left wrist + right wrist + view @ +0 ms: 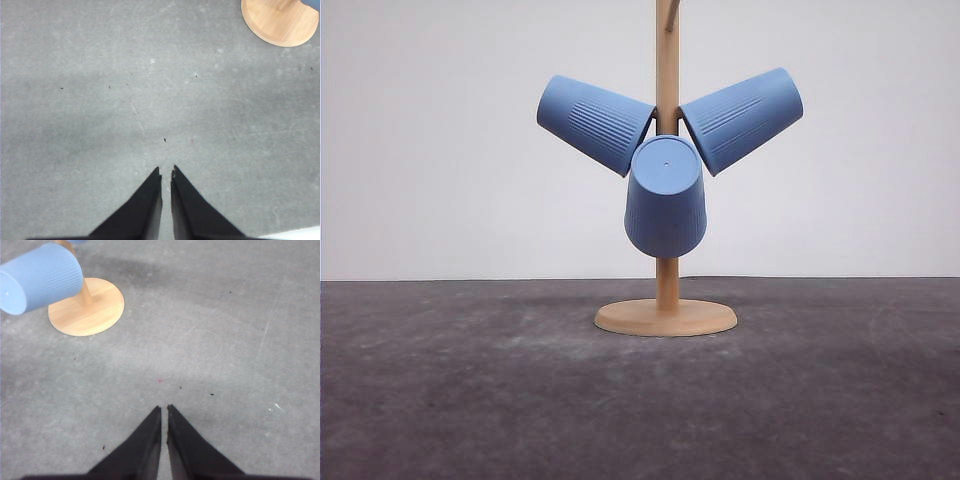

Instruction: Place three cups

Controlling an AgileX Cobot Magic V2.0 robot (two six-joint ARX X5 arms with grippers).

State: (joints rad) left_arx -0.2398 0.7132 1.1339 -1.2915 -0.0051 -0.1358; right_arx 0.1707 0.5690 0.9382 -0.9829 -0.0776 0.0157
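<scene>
Front view. Wooden rack [666, 318]: round base on the dark counter [470, 400], upright post rising out of the top of the picture. Three cups, light blue, ribbed, all hung mouth-inward on the rack's pegs. Left cup [595, 122] tilts up and to the left; right cup [741, 118] tilts up and to the right; middle cup [666, 197] points toward the camera with its flat base forward, hanging lower than the other two and overlapping the post. All three sit close together at the post. Judged status: placing looks complete, with no cup left on the counter and nothing further to collect. Plain pale wall behind.

Left wrist view. Left gripper [166, 172]: black jaws drawn together with only a thin slit between them, holding nothing, above bare grey counter. An edge of the rack's base shows at a corner of the view, well apart from the gripper.

Right wrist view. Right gripper [164, 409]: jaws likewise nearly closed and empty, over bare counter. One cup [40, 277] is seen on its peg above the rack's base, well apart from the gripper. No obstruction is seen between either gripper and the rack.
</scene>
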